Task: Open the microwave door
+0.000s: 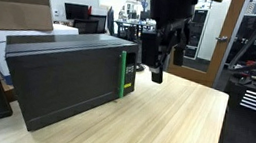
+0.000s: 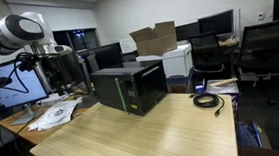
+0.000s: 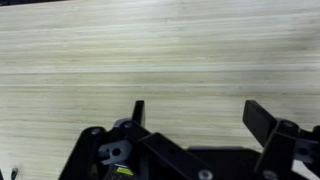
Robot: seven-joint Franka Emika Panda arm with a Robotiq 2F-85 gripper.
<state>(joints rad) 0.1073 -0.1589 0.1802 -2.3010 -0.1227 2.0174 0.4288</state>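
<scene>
The microwave [image 1: 66, 45] is a big dark grey box on the wooden table; it also shows in an exterior view [image 2: 130, 89]. The microwave door [image 1: 65, 91] is shut flat against the front, with its green strip [image 1: 125, 74] at the right edge. My gripper [image 1: 158, 74] hangs just right of that strip, a little above the table and apart from the door. In the wrist view the gripper [image 3: 194, 105] is open, with only bare wood between its fingers. The arm stands left of the microwave in an exterior view [image 2: 52, 55].
A brown cardboard box [image 2: 154, 37] stands behind the microwave. Papers [image 2: 54, 115] lie on a separate desk left of the table, and a black cable [image 2: 208, 102] on the table's right. Office chairs [image 2: 263, 48] and monitors surround the table [image 1: 176, 124].
</scene>
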